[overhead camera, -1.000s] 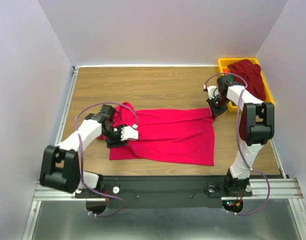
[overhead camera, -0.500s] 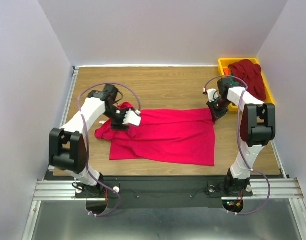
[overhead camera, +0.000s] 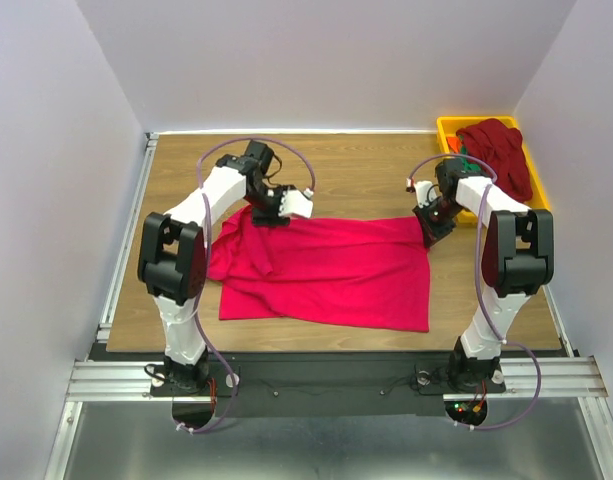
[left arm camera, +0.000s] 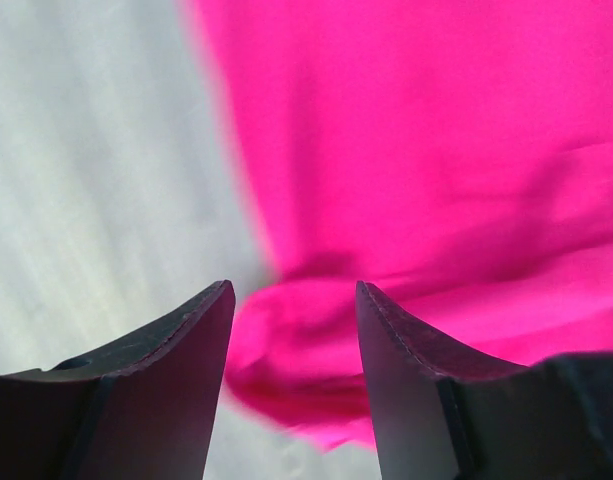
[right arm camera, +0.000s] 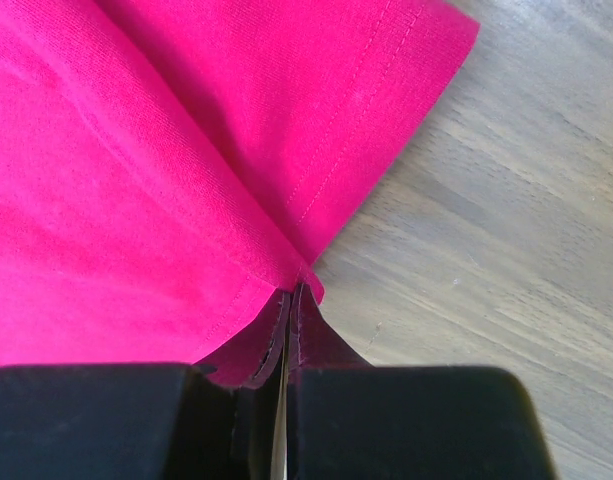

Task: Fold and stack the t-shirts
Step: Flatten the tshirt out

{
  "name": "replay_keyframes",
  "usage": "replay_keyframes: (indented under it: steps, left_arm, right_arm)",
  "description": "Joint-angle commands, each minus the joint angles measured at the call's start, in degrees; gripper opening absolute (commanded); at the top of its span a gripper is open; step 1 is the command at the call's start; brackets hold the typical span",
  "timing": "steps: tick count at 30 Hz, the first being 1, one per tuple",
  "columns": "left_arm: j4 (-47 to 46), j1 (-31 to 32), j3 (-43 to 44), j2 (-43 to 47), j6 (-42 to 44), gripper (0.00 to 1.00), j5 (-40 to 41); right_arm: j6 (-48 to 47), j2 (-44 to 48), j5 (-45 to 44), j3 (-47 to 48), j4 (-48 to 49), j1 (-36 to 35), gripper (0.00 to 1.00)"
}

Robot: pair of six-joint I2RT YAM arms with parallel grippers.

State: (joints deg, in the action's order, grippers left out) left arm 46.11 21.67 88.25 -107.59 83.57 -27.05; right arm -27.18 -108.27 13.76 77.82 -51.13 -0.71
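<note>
On the wooden table (overhead camera: 336, 165), seen from above, a crimson-pink t-shirt (overhead camera: 336, 270) lies spread out between two white and black robot arms. Its right side is mostly flat, and its left side is rumpled into soft folds.

The left gripper (overhead camera: 289, 206) sits over the far left edge of the shirt. In its wrist view the two dark fingers (left arm camera: 166, 380) are spread apart, with a rolled fold of pink cloth showing in the gap between them. Whether the fingers touch that fold cannot be told.

The right gripper (overhead camera: 429, 224) is at the shirt's far right corner. Its wrist view shows the jaws pressed together, pinching the stitched hem at that corner, with bare wood just beside it.

At the far right corner of the table stands a yellow tray (overhead camera: 448, 124). A dark maroon t-shirt (overhead camera: 501, 148) is heaped in it.
</note>
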Motion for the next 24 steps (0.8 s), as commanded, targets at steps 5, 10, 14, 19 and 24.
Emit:
replay_keyframes:
  steps: [5,10,14,19,24]
  left_arm:
    - [4.8,-2.9,13.2,-8.8,5.4,0.67,7.4]
    - [3.9,-3.6,12.3,-11.6,7.9,0.67,11.2]
    - [3.1,-4.6,12.6,-12.9,8.5,0.54,12.4]
    - [4.5,-8.6,17.4,-12.6,6.1,0.06,9.7]
    - [10.5,-15.8,17.2,-7.2,8.4,0.00,4.8]
  right_arm:
    - [-0.5,2.4,-0.2,-0.5,-0.5,0.4,0.01]
    - [-0.4,1.7,-0.2,-0.5,0.0,0.4,0.00]
    - [0.4,-0.1,-1.0,-0.5,1.2,0.4,0.01]
    - [2.4,-2.4,-3.3,1.4,3.7,0.4,0.01]
    - [4.1,-4.1,-2.8,6.6,3.6,2.4,0.01]
